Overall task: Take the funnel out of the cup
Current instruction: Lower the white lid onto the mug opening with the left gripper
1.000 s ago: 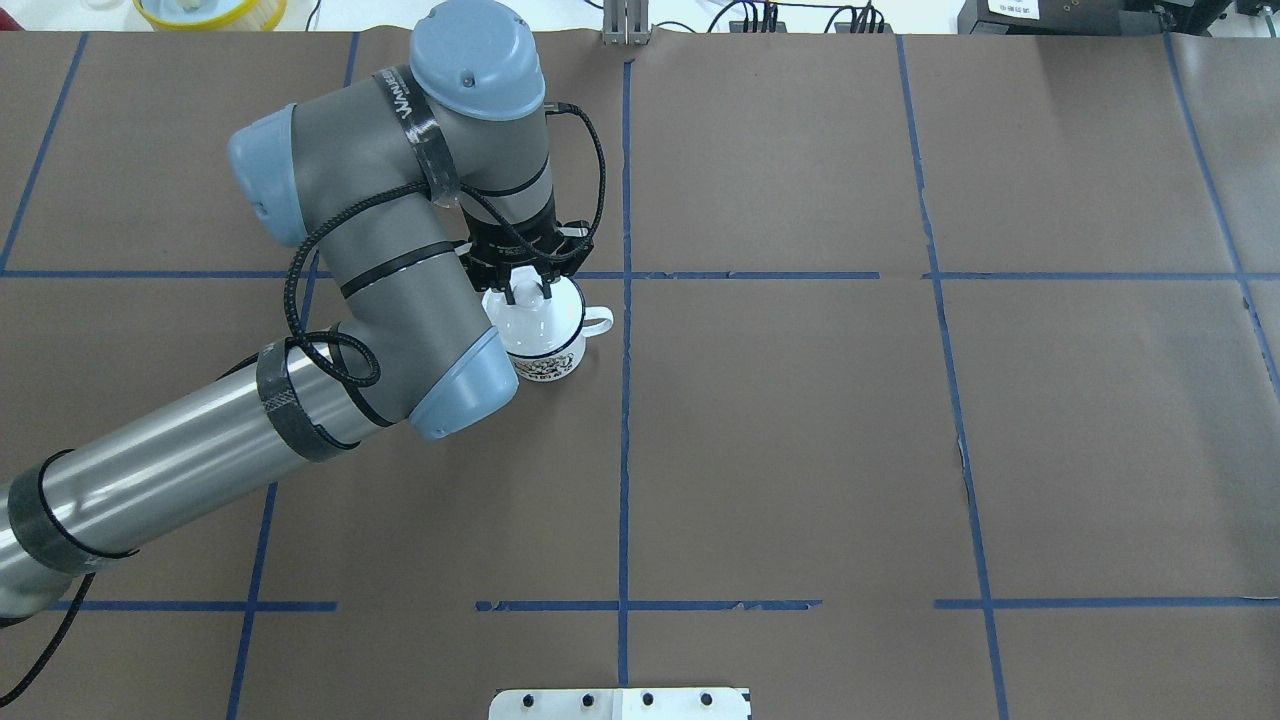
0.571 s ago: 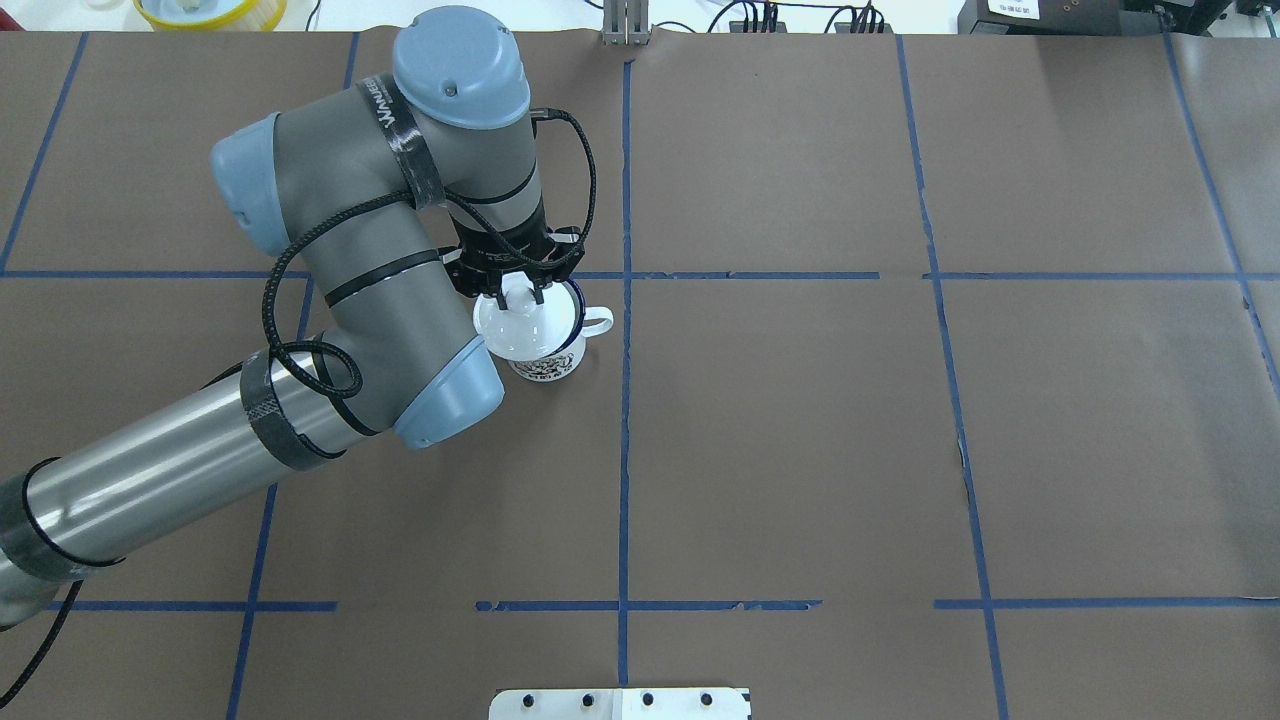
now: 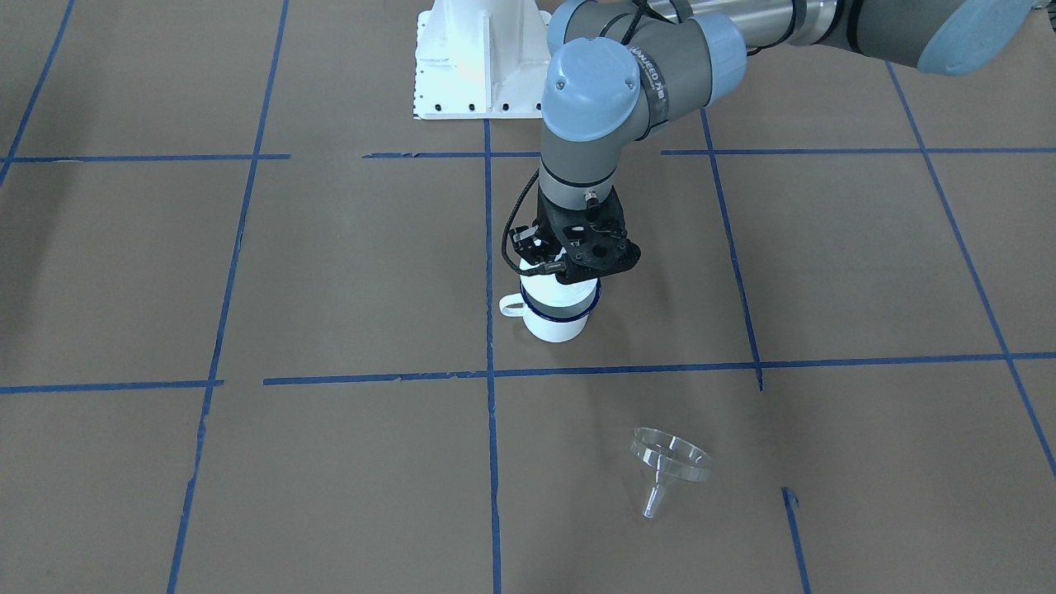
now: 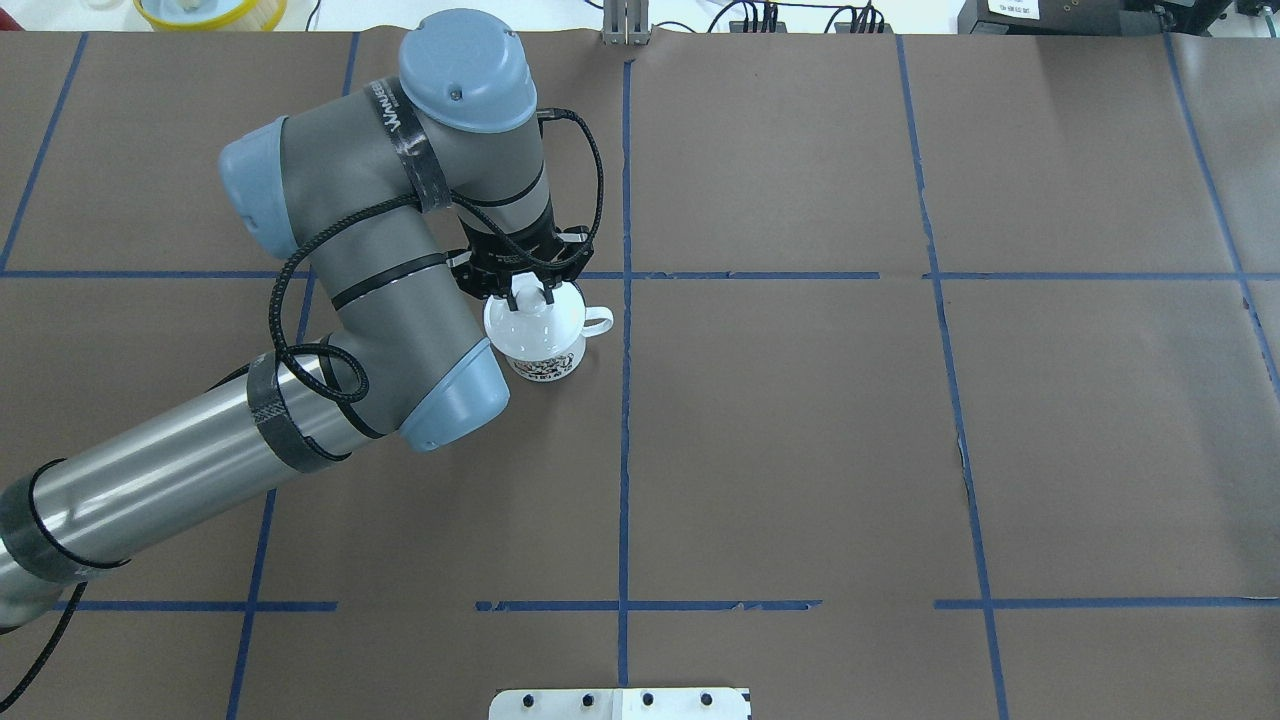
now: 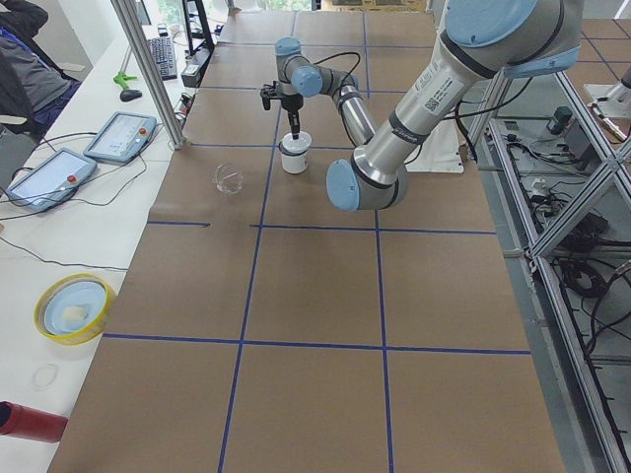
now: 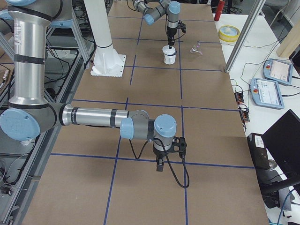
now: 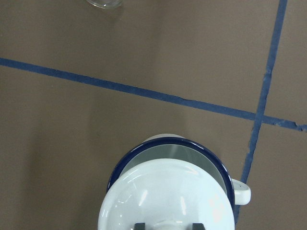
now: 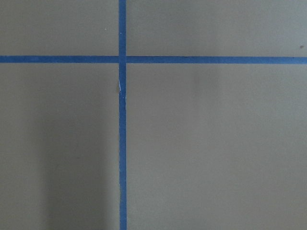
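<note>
Funnel [image 3: 670, 458] lies on desk [image 3: 330, 272], lower right, well apart from cup [image 3: 557, 322]: removal looks done. Left hand [image 4: 528, 292] narrow, clamped on lid [image 4: 522, 328] over cup; next: release, withdraw clear.

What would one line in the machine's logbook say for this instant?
left tool: shut on lid knob over cup | funnel: on table, apart from cup | right tool: open, empty
</note>
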Controlling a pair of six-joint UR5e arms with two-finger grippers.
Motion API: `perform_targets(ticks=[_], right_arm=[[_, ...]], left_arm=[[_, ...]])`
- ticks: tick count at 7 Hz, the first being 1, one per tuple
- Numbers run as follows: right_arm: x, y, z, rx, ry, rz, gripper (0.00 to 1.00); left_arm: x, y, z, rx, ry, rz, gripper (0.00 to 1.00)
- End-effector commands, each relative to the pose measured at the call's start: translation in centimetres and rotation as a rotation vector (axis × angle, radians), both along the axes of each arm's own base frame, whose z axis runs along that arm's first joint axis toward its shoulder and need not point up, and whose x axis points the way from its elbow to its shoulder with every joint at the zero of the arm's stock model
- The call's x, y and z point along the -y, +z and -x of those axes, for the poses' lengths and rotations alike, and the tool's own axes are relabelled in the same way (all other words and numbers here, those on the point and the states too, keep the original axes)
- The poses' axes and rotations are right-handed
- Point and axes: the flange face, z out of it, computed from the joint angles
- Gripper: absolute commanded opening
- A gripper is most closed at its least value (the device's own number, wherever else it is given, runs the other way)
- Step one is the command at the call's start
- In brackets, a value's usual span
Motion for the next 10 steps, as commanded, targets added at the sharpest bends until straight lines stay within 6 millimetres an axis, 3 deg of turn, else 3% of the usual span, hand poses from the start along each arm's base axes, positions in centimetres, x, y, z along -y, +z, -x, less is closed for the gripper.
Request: perform_targets(ticks=[1, 10], right_arm=[[0.0, 0.0, 0.0, 0.0, 0.0, 0.0, 1.0], [0.0, 0.0, 0.0, 0.0, 0.0, 0.0, 1.0]], left_arm=[[-0.01, 0.25, -0.15, -0.002, -0.005, 0.004, 0.0], [0.96, 0.1, 0.73, -0.011, -0.026, 0.0, 0.0]])
